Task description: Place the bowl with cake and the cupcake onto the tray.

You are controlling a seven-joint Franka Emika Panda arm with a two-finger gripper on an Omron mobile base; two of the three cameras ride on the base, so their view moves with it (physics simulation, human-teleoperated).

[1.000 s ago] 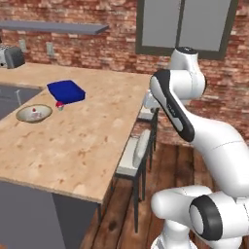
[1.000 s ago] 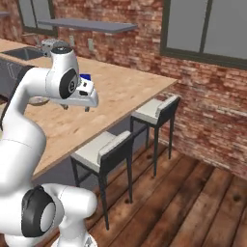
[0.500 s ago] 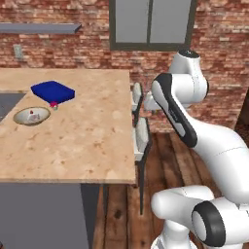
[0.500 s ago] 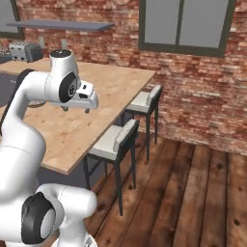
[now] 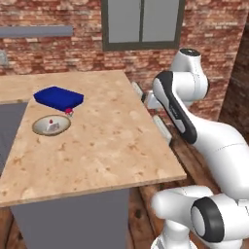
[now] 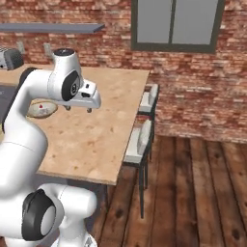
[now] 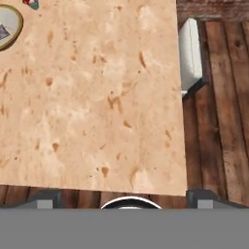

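Observation:
The bowl with cake (image 5: 51,125) sits on the wooden counter near its left side, a white slice with a red dot inside. Just behind it lies the blue tray (image 5: 58,98). The tiny cupcake (image 5: 69,112) stands between them, by the tray's front edge. My gripper (image 6: 78,109) hangs open and holds nothing above the counter's right part, well away from all three. In the hand view the bowl (image 7: 7,26) and cupcake (image 7: 31,4) sit in the top left corner, and the fingertips (image 7: 204,195) stand wide apart over the counter's edge.
Two white-seated stools (image 6: 144,137) stand along the counter's right side. A toaster (image 6: 9,58) sits at the far left, and grey cabinet fronts stand below the counter. Wooden floor lies to the right.
The whole picture has shifted as the base drove, so the counter is seen from nearer its end. Bowl, cupcake and tray keep their places. The gripper stays open.

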